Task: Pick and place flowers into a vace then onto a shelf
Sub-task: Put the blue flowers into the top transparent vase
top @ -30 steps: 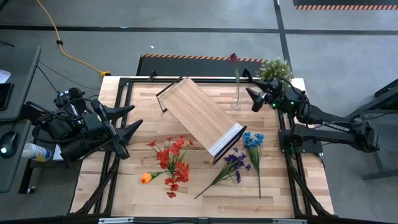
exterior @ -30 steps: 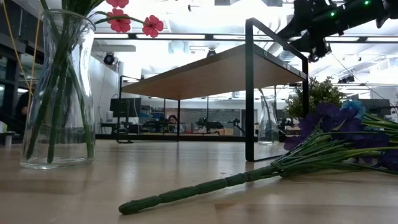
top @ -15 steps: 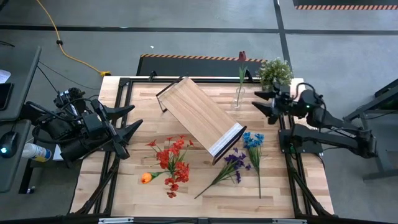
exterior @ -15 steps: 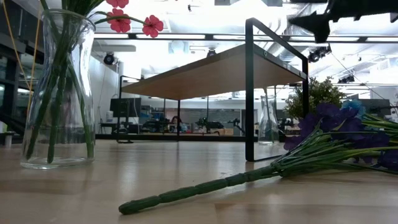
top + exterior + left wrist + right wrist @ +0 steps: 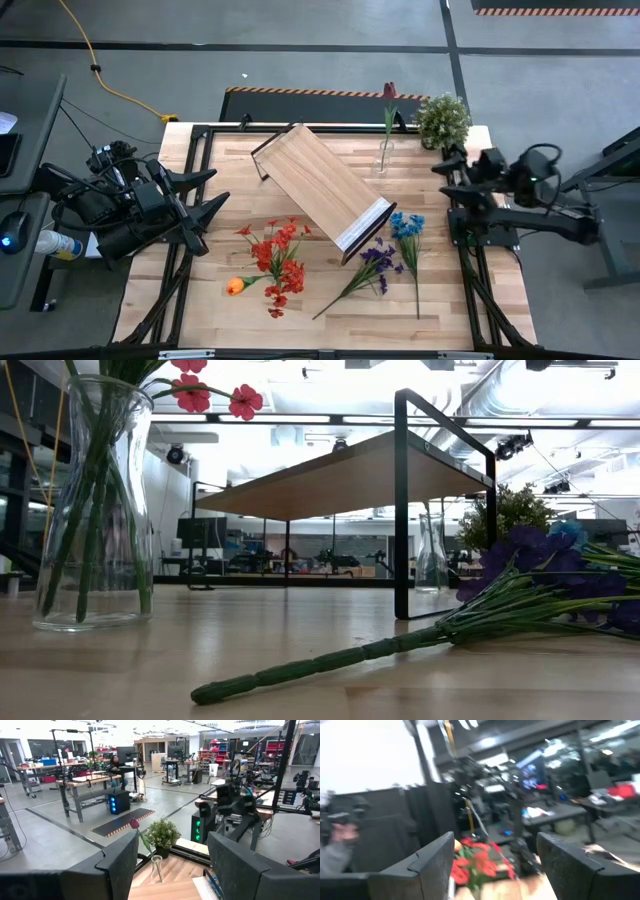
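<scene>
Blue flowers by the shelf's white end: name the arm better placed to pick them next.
Right, probably. The blue flowers lie near the right gripper, open and empty; the left gripper sits across the table.

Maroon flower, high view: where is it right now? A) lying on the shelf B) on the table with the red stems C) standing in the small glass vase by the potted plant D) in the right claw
C: the maroon flower stands upright in the small glass vase beside the potted plant; the right claw is apart from it and open.

Red, orange, purple, blue flowers (image 5: 330, 255); light-wood shelf (image 5: 322, 188).
</scene>
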Controlling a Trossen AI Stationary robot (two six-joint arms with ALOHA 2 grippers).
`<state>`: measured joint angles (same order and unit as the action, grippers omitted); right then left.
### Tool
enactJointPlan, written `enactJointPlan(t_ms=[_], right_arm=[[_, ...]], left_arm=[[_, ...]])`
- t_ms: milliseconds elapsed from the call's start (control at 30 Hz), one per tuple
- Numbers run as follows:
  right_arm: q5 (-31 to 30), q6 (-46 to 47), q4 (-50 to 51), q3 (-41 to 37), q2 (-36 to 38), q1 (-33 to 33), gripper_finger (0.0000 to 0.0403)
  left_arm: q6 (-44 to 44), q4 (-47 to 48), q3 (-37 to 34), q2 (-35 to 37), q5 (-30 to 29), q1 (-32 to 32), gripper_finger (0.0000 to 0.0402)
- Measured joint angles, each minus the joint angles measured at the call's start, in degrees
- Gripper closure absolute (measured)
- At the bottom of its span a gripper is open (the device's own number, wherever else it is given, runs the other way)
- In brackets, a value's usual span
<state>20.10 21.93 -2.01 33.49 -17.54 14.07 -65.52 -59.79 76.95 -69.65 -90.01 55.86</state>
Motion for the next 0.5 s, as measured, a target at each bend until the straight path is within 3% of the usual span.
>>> enactJointPlan(t_ms=[267,500], right_arm=[[-0.1,-4.3,2.0,8.4,-3.6,-7.7,0.0132],[-0.4,-5.1,10.1,15.9,-13.1,-13.2,0.0132]], left_arm=[[0.0,0.0,0.0,0.0,0.0,0.0,0.0132],[0.0,0.0,0.0,0.0,0.0,0.0,0.0129]])
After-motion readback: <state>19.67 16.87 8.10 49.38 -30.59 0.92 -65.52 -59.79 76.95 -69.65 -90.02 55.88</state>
